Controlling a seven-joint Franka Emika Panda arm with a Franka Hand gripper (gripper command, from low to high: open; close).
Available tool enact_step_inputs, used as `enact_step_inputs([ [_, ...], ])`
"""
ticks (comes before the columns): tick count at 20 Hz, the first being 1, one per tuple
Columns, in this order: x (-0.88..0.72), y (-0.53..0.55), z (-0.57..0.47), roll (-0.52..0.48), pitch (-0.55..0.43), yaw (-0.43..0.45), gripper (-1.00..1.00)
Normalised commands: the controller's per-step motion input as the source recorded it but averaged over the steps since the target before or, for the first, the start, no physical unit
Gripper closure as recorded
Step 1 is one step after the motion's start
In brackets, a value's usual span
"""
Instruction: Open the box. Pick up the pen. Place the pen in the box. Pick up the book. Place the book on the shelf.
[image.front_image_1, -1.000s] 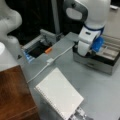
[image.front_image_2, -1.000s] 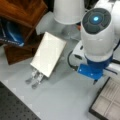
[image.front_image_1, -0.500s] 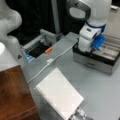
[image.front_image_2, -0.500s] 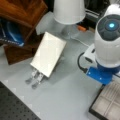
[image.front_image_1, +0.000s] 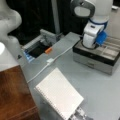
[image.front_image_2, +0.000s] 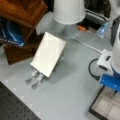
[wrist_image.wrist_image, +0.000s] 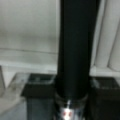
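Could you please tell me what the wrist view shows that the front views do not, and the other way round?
Only the wrist view shows the pen close up: a black barrel with a silver section, standing between the gripper fingers over the pale compartments of the box. Only the front views show the book propped on its metal stand, the shelf and a white cable on the table. Both kinds of view share the open box, with the arm held above it in a front view.
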Motion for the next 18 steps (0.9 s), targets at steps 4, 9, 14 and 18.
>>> enact_step_inputs([
  [4, 0.30, 0.28, -0.05, -0.217, -0.040, 0.002, 1.00],
  [9, 0.39, 0.30, -0.07, -0.229, -0.023, -0.031, 1.00],
  [14, 0.45, 0.31, -0.02, -0.244, -0.005, -0.037, 1.00],
  [18, 0.44, 0.28, 0.05, -0.280, 0.029, -0.014, 1.00],
])
